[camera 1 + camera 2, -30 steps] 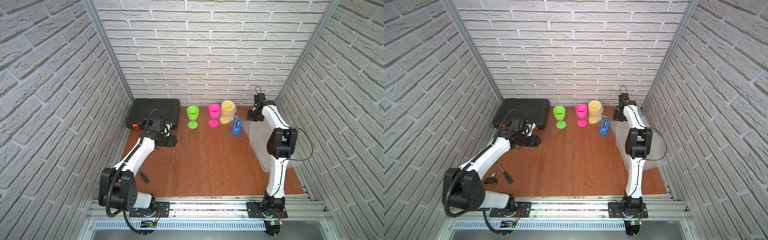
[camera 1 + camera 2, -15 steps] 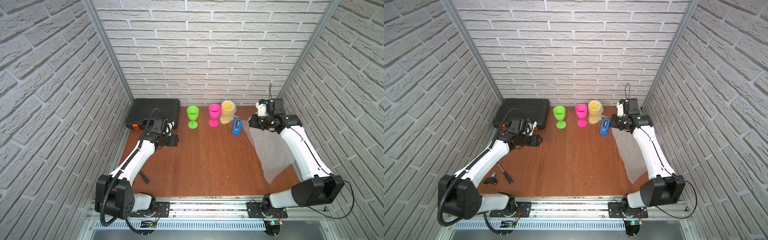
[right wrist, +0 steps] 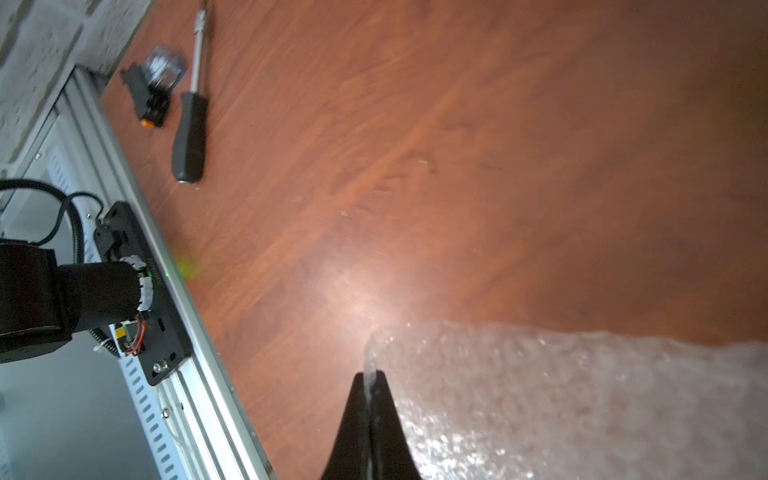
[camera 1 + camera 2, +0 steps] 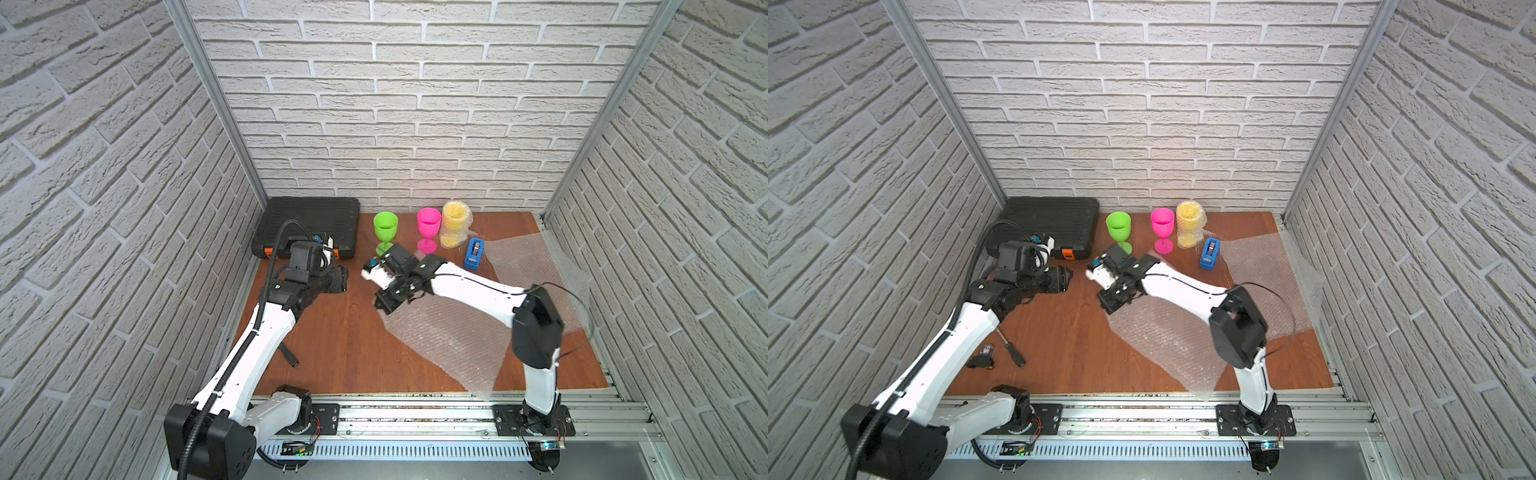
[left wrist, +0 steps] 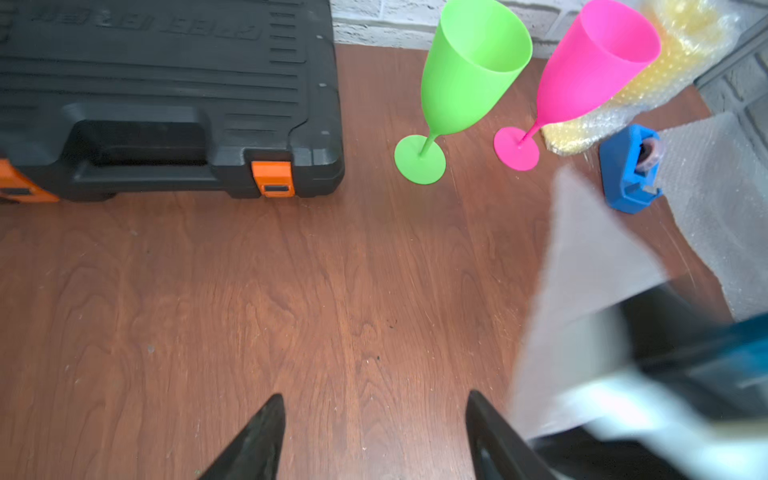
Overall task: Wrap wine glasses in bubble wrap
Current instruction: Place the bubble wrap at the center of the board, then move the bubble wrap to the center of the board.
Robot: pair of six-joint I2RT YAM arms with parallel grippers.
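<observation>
The right pincer [image 3: 368, 384] is clamped on a corner of a bubble wrap sheet [image 4: 451, 340], the rest lying across the bench [image 4: 340, 349]. The left pincer [image 5: 374, 397] hangs wide and empty. The green goblet [image 4: 385, 226] and pink goblet [image 4: 429, 223] stand bare by the back wall. The yellow goblet [image 4: 455, 222] beside them is wrapped.
</observation>
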